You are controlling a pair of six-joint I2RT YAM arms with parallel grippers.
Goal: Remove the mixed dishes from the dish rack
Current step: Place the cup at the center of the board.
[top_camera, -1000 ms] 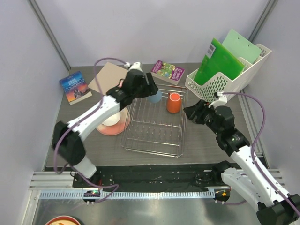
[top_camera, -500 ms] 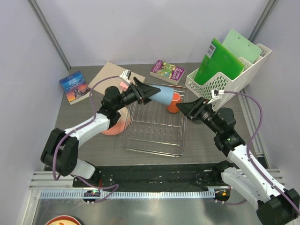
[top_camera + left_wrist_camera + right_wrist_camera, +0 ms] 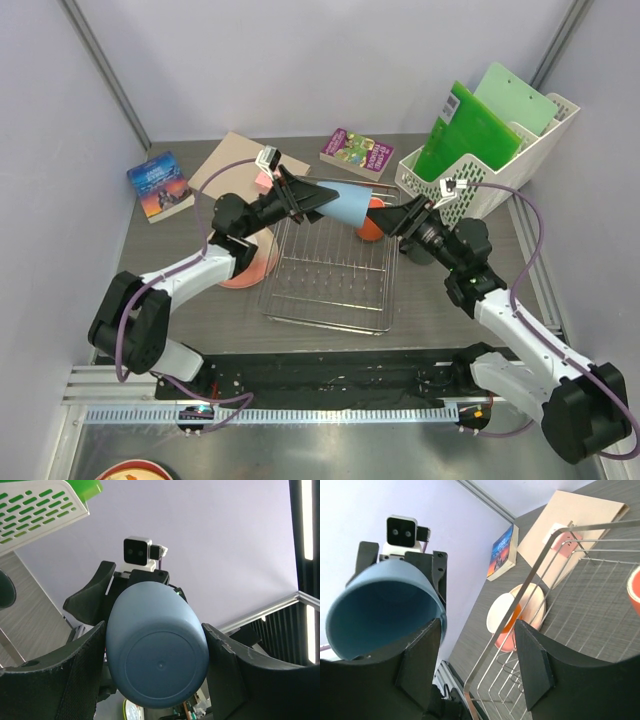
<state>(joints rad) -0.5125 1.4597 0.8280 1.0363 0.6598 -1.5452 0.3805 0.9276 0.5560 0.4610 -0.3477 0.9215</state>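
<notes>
My left gripper (image 3: 322, 197) is shut on the light blue cup (image 3: 350, 207) and holds it on its side, raised over the far end of the dish rack (image 3: 330, 300). In the left wrist view the cup's base (image 3: 159, 666) fills the space between my fingers. My right gripper (image 3: 392, 222) is open and faces the cup's mouth (image 3: 367, 612), which lies just left of its left finger (image 3: 420, 665). The orange mug (image 3: 371, 228) stands in the rack's far right corner. The pink plate (image 3: 262, 268) with the white bowl (image 3: 502, 611) on it lies on the table left of the rack. The dark grey mug is on the table just right of the rack, partly hidden under my right gripper.
A white perforated file holder (image 3: 470, 180) with green folders stands at the back right, close behind my right arm. A purple book (image 3: 358, 152), a tan board (image 3: 232, 160) and a blue book (image 3: 160, 186) lie along the back.
My left arm has lifted the blue cup out of the rack and turned it sideways toward the right. My right gripper has moved up and left to face the cup.
</notes>
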